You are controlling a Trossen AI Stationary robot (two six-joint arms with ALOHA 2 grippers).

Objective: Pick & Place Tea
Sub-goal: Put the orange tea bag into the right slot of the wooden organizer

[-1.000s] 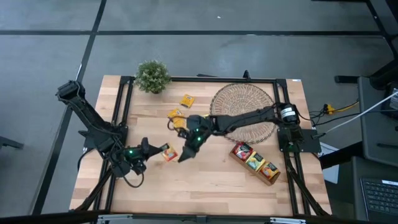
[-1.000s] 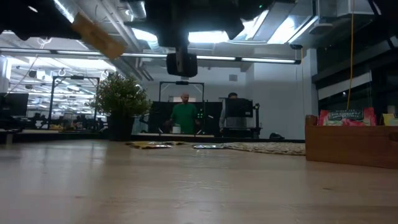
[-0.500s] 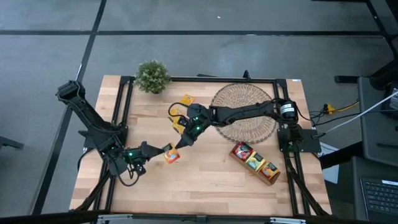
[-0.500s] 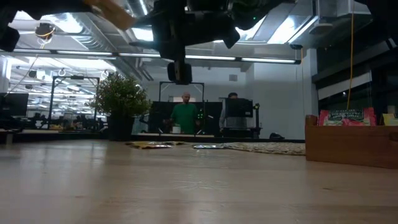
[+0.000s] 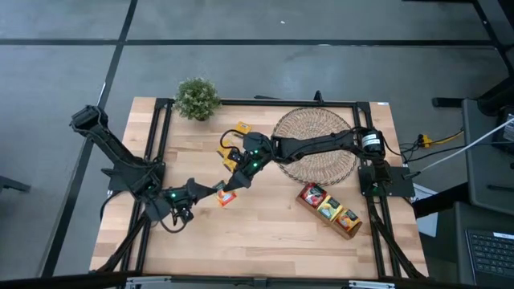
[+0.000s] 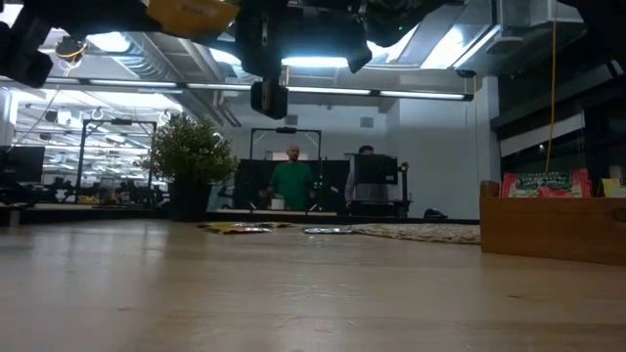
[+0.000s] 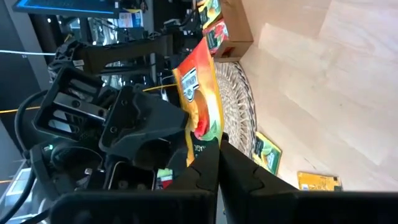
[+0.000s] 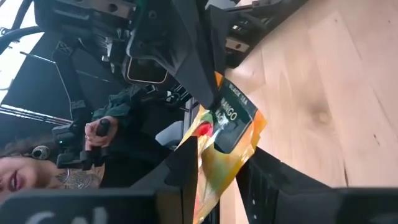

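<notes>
A potted plant (image 5: pixel 197 99) stands at the bench's far left corner, a woven mat (image 5: pixel 315 145) toward the far right edge, and what looks like a wooden tray (image 5: pixel 330 210) nearer.

Even overhead light, soft shadows — ceiling lamps (image 6: pixel 411 95) glare; wrist views blurred close up.

The bench (image 5: pixel 265 241) is light wood planks inside a black metal frame, standing on a grey floor (image 5: pixel 265 72) crossed by dark seam lines. At the bench's right side yellow and white cables (image 5: pixel 450 138) trail toward dark equipment. Level across the bench, the room behind is an open workshop with a high ceiling of exposed ducts and long strip lights (image 6: pixel 421 95). Two people (image 6: pixel 291 183) stand far back at dark screens (image 6: pixel 377 170). More racks and monitors (image 6: pixel 20 161) fill the far left, a pale wall (image 6: pixel 445 156) the far right.
</notes>
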